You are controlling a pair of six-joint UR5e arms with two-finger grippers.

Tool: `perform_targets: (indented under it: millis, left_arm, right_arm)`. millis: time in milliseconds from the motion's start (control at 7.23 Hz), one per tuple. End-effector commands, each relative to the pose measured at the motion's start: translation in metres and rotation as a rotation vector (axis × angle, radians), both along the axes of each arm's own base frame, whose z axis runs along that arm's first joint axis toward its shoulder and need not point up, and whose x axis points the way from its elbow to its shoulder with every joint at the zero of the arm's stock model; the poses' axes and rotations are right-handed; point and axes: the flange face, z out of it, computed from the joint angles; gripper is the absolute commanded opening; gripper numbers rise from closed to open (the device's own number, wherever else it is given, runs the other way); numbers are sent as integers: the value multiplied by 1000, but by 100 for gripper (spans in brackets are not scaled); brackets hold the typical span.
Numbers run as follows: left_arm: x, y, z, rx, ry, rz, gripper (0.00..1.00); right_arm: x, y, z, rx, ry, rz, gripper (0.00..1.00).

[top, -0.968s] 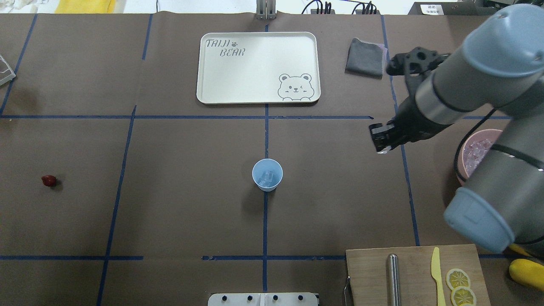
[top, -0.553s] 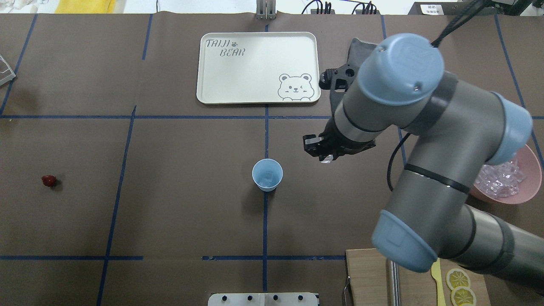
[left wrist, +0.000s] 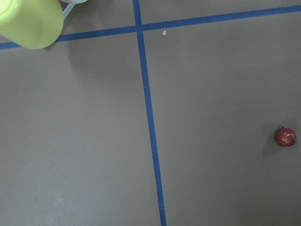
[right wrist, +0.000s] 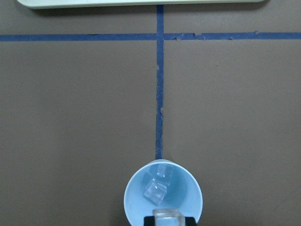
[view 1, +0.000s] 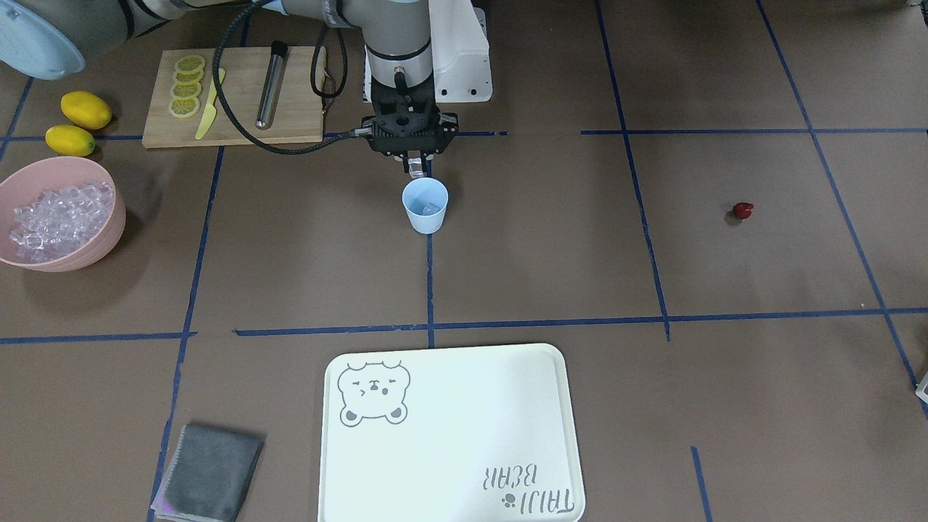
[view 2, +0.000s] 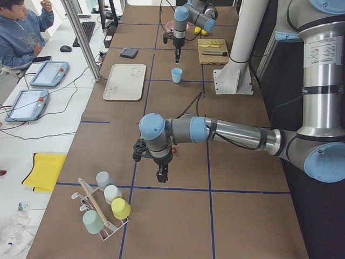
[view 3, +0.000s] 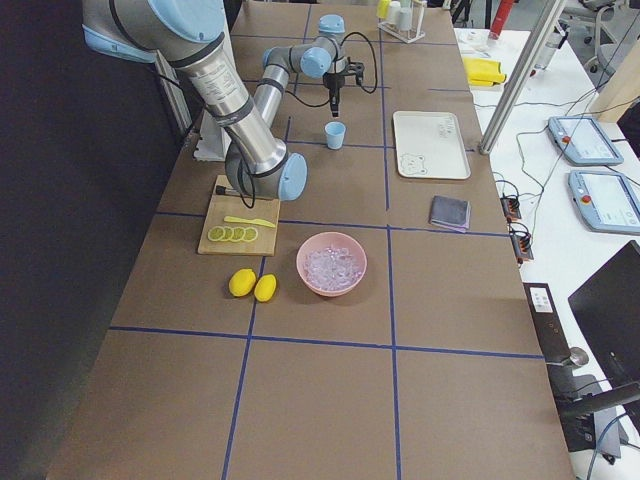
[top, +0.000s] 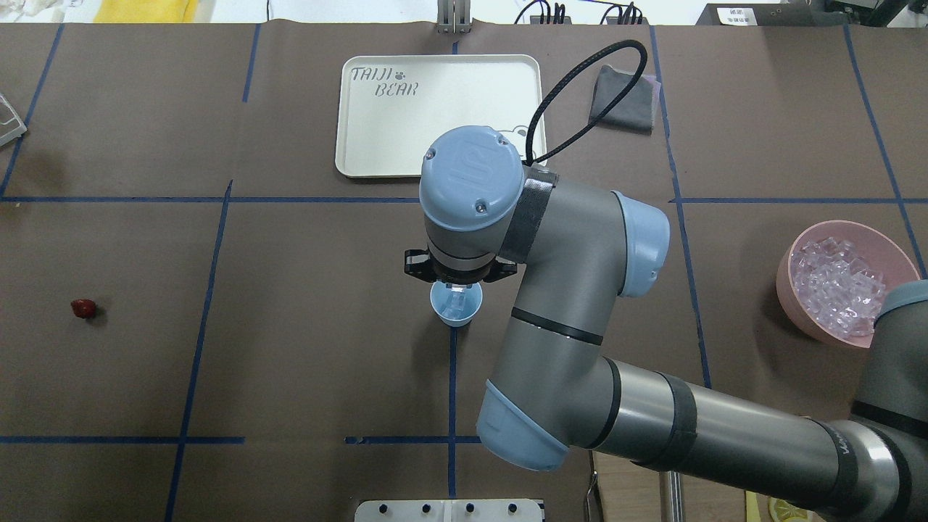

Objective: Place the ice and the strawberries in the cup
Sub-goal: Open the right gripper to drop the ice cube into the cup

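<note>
Our right end effector (view 1: 414, 167) grips 1 ice cube (right wrist: 168, 218) just above the cup (view 1: 426, 214) in the middle of the desk (top: 290, 362). 2 more cubes (right wrist: 155, 191) lie inside it. Seen from overhead, the strawberry (top: 83, 308) sits far off at the cup's 9 o'clock. We cannot tell if our left end effector (view 2: 162, 176) is clenched.

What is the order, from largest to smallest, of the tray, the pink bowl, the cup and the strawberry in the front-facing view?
1. tray, though it also lies nearest the camera
2. pink bowl
3. cup
4. strawberry
</note>
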Motion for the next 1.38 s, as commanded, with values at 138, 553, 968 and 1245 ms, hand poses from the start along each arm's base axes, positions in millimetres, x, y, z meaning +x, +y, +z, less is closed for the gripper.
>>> perform_targets:
  millis: [138,553,968,1245]
  left_arm:
    - [1,0,1,-1,0,2,100]
    - [1,0,3,-7,0,2,100]
    - [2,-4,-6,14,-4,5,100]
    - [12,-18,-19,37,-8,23,100]
  right_arm:
    - [-21,-1,18,11,29,11,6]
    - [-21,1,20,17,29,1,99]
    - [7,-17,5,17,-9,15,100]
    - [63,-74,18,26,-28,-40,100]
